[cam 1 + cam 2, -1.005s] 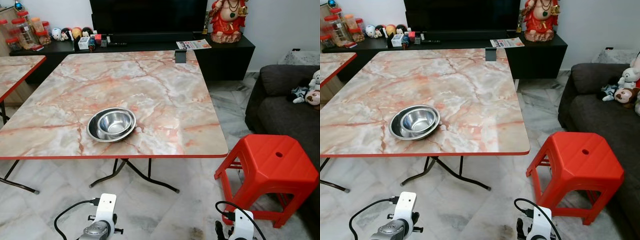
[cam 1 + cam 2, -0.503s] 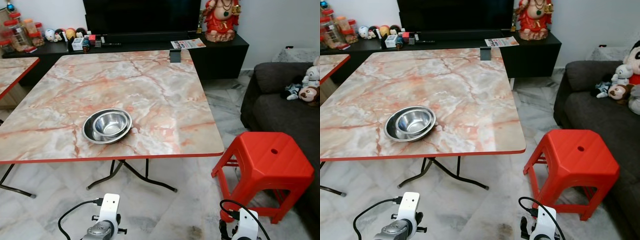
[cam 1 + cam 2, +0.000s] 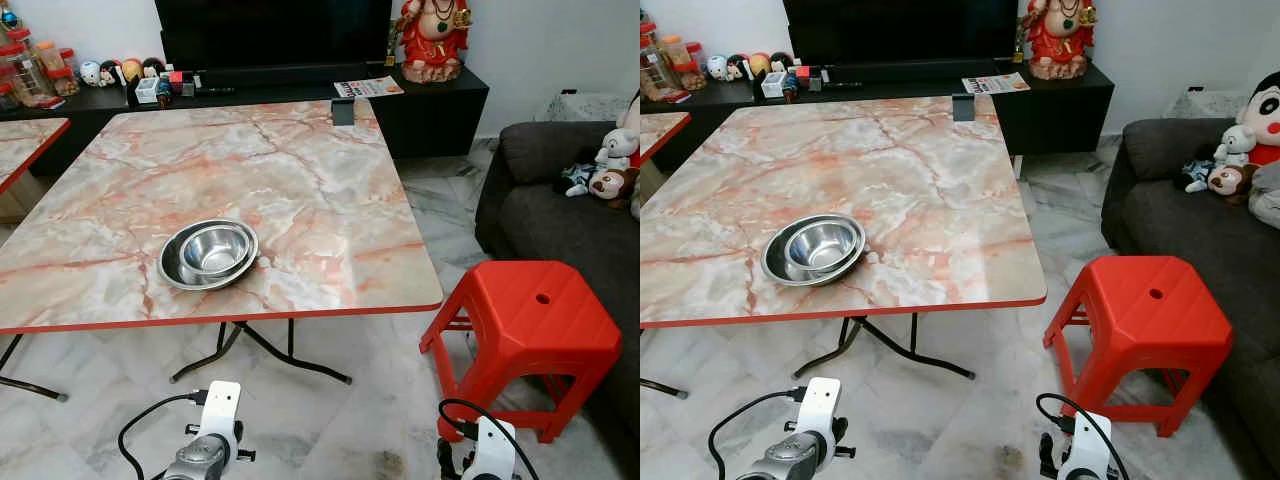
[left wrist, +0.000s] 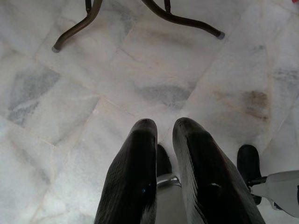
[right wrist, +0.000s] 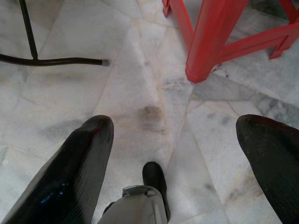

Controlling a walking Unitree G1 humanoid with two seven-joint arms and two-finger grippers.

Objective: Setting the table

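Two nested steel bowls sit left of centre in the left eye view, on a marble-patterned table edged in red, nearer its front edge than its back; a red plastic stool stands at lower right on the pale marble floor, a dark grey sofa with soft toys fills the right edge, and a black TV console with a red figurine runs along the top. Both arms hang low at the bottom edge. Seen from the right eye view, the bowls lie at centre left and a small dark holder stands at the table's far edge. Looking down in the left wrist view, the left gripper has its fingers nearly together over floor tiles, the table's metal legs across the top. Across the right wrist view, the right gripper is spread wide, empty, with a stool leg at upper right.
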